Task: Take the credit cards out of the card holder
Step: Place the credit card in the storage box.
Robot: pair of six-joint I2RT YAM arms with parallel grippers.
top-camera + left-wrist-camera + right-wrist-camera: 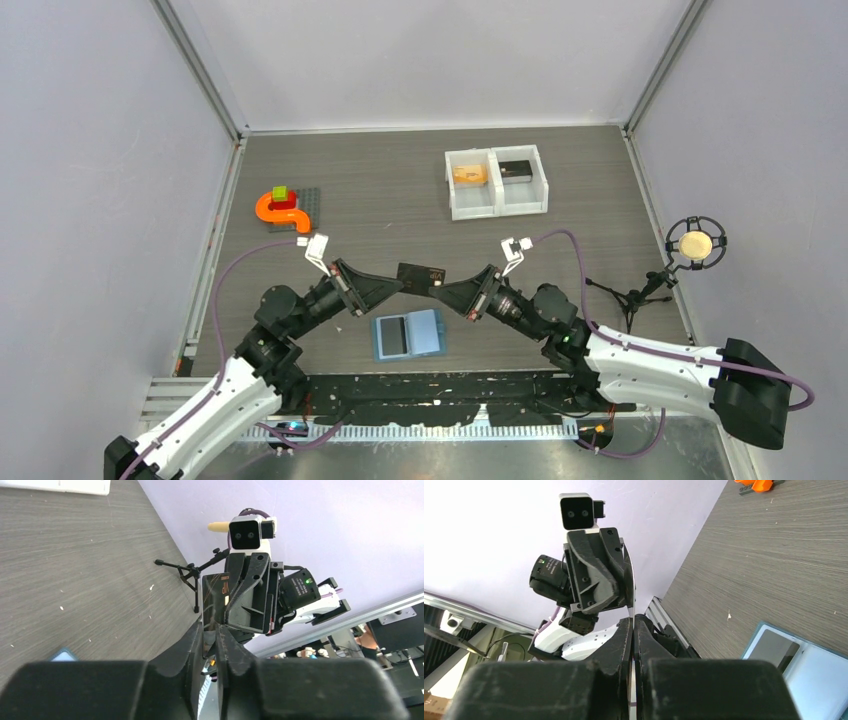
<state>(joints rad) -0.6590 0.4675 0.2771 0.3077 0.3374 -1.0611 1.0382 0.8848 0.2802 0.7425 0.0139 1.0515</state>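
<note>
One robot arm holds a dark card (421,275) above the tabletop (380,200) while another closes on it.

The left arm's fingers (385,287) are closing on one end of the card and the right arm's fingers (458,292) pinch the other. The light-blue card holder (408,334) lies open just below them. Farther back, a white tray (497,208) holds an orange-yellow card (468,174) and a black card (516,169).

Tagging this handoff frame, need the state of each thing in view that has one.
dark card: in the air, pinched at one end by the right claw, with the left claw closing on the other
left claw: closing on dark card
right claw: shut on dark card
card holder: lying open on the table, untouched
orange-yellow card: lying in the left compartment of the white tray
black item: lying in the tray's right compartment
</note>
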